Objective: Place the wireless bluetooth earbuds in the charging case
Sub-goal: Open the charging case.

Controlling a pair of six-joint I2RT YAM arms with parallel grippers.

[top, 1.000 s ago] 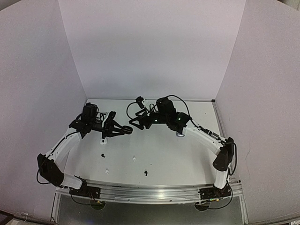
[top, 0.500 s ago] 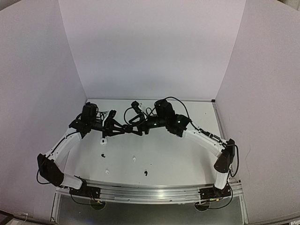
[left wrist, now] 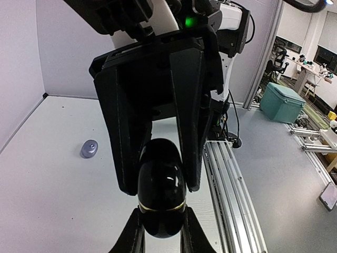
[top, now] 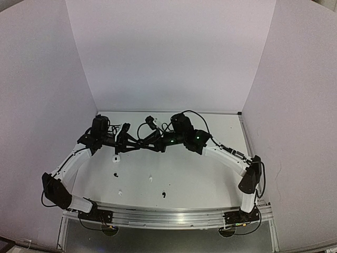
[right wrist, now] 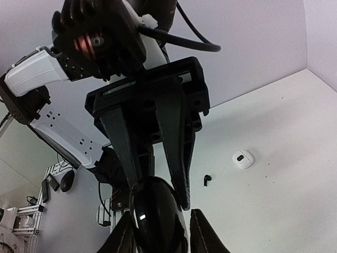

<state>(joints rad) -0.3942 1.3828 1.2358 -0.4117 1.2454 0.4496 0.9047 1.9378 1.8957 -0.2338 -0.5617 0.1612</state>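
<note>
Above the middle of the worktop (top: 210, 174) both arms meet on one black charging case (left wrist: 160, 195). The left gripper (left wrist: 160, 234) is clamped on the half below the case's gold seam (left wrist: 161, 208). The right gripper (right wrist: 158, 234) has its fingers on either side of the other half, but whether they already press cannot be told.

This looks like opening the lid. The right fingers should seat wholly past the seam before pulling, while the left holds firm, or the smooth shell may squirt out.

Nothing blocks the grippers. A grey case (left wrist: 88, 148) lies well apart, and a white case (top: 117, 157) sits toward the left edge. The earbuds are loose nearer the near edge: black ones (top: 164, 195) (top: 115, 174) and white ones (top: 150, 179) (top: 120, 193). Grey ones cannot be made out.
</note>
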